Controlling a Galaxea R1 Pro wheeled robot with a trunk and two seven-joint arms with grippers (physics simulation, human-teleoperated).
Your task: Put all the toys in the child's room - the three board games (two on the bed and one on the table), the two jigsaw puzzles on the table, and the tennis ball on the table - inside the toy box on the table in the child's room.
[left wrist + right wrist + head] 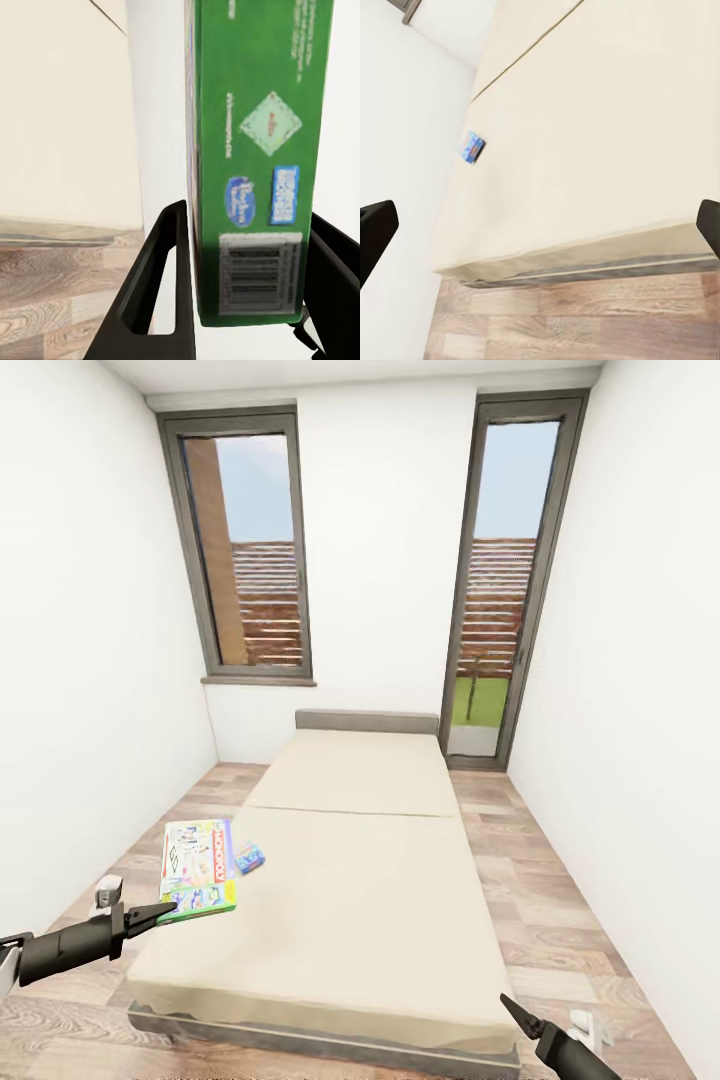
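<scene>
At the bed point(370, 860). My left gripper point(247, 300) has its fingers on either side of the white-green board game point(198, 867), at the bed's left edge. Small blue game point(249, 856) lies just beside it. Right gripper point(540, 225) spread wide, empty. I judge nothing boxed yet; toy box out of frame.

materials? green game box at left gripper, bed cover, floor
Green game box: looks like glossy printed cardboard, with barcode and logos on its edge. Bed cover: matte beige fabric, seam across the middle. Floor: wood-look planks with visible grain; being a render, possibly laminate.
</scene>
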